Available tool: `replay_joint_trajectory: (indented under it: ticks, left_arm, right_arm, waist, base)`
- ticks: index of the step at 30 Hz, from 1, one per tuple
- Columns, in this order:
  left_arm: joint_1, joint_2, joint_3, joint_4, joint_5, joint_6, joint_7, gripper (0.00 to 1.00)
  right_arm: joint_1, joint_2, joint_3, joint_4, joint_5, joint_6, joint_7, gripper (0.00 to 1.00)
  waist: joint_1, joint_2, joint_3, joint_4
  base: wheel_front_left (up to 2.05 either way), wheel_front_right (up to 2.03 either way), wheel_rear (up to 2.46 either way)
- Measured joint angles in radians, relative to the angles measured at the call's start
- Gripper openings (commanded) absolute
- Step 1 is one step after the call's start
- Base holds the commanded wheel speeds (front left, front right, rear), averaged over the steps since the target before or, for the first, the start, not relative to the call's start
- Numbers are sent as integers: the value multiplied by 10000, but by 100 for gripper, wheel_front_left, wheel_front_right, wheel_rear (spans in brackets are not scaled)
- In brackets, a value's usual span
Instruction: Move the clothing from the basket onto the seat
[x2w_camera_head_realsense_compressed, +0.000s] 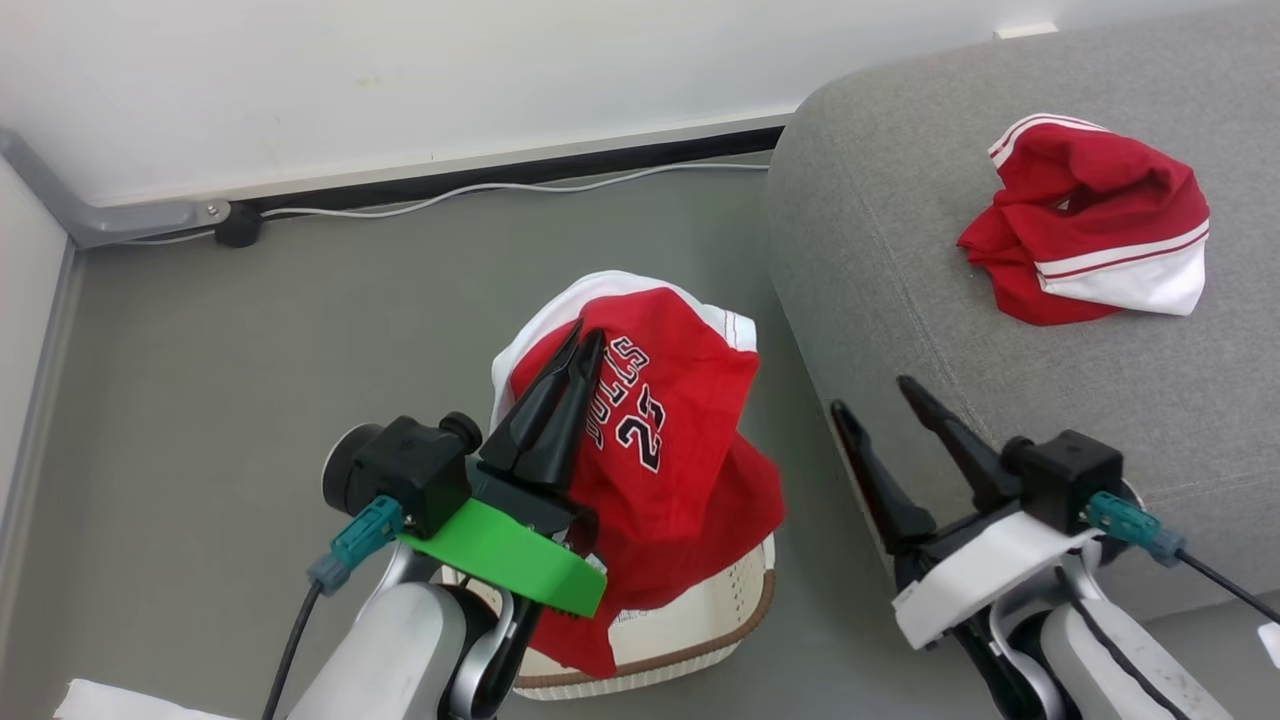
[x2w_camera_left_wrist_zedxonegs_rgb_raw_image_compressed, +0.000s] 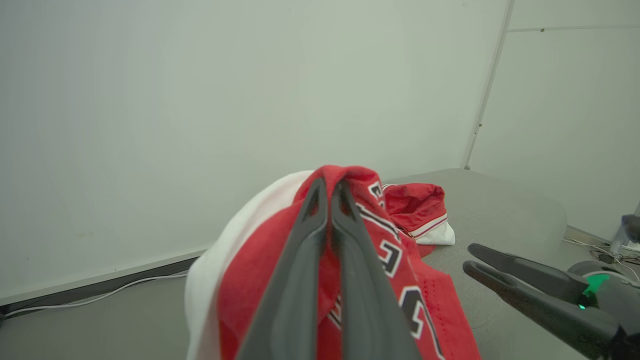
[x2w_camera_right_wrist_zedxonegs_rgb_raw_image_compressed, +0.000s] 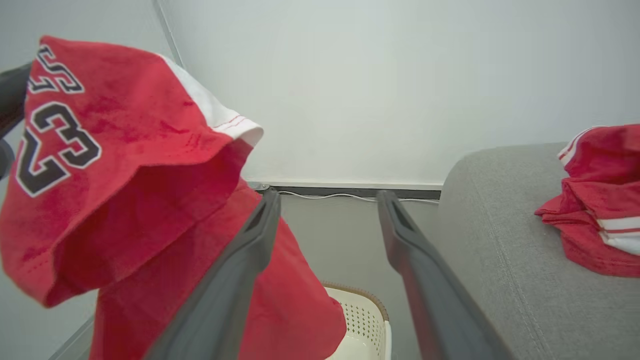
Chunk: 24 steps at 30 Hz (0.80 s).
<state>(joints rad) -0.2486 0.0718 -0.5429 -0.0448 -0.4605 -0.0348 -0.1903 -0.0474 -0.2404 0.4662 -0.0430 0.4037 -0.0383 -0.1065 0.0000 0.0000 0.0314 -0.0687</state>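
Observation:
My left gripper (x2w_camera_head_realsense_compressed: 585, 335) is shut on a red jersey (x2w_camera_head_realsense_compressed: 680, 420) with white trim and printed number, held up above the cream basket (x2w_camera_head_realsense_compressed: 700, 620) on the floor. The cloth drapes over the basket's top. In the left wrist view the shut left gripper (x2w_camera_left_wrist_zedxonegs_rgb_raw_image_compressed: 330, 185) pinches the jersey (x2w_camera_left_wrist_zedxonegs_rgb_raw_image_compressed: 250, 270) at its peak. A second red garment (x2w_camera_head_realsense_compressed: 1090, 225) with white stripes lies crumpled on the grey seat (x2w_camera_head_realsense_compressed: 900, 230) at the right. My right gripper (x2w_camera_head_realsense_compressed: 875, 395) stands open and empty beside the seat's front edge, apart from the jersey (x2w_camera_right_wrist_zedxonegs_rgb_raw_image_compressed: 125, 150), right of the basket (x2w_camera_right_wrist_zedxonegs_rgb_raw_image_compressed: 360, 325).
A white wall with a dark skirting and a white cable (x2w_camera_head_realsense_compressed: 480, 190) runs along the back. Grey floor (x2w_camera_head_realsense_compressed: 250, 350) spreads left of the basket. A grey metal bracket (x2w_camera_head_realsense_compressed: 110, 215) sits at the far left corner.

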Motion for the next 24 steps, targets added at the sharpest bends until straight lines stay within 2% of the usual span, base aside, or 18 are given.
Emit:
replay_joint_trajectory:
  ticks: [5, 10, 15, 24]
  left_arm:
    - [-15, 4, 12, 21, 6, 0, 0, 0]
    - [-25, 2, 8, 44, 6, 0, 0, 0]
    - [-30, 2, 6, 65, 6, 0, -13, 0]
    - [-33, 2, -40, 84, 6, 0, -56, 0]
  right_arm:
    - [169, -186, -347, 4, -10, -249, -88, 100]
    - [169, -508, -619, 19, -230, -270, -203, 100]
    - [168, -759, -1070, 117, -337, -441, -257, 100]
    - [167, -773, -1662, 374, -198, -604, -426, 100]
  waist:
    - [0, 0, 19, -32]
    - [0, 0, 39, -34]
    - [0, 0, 53, 7]
    - [0, 0, 59, 50]
  base:
    - [0, 0, 0]
    - [0, 0, 0]
    - [0, 0, 0]
    - [0, 0, 0]
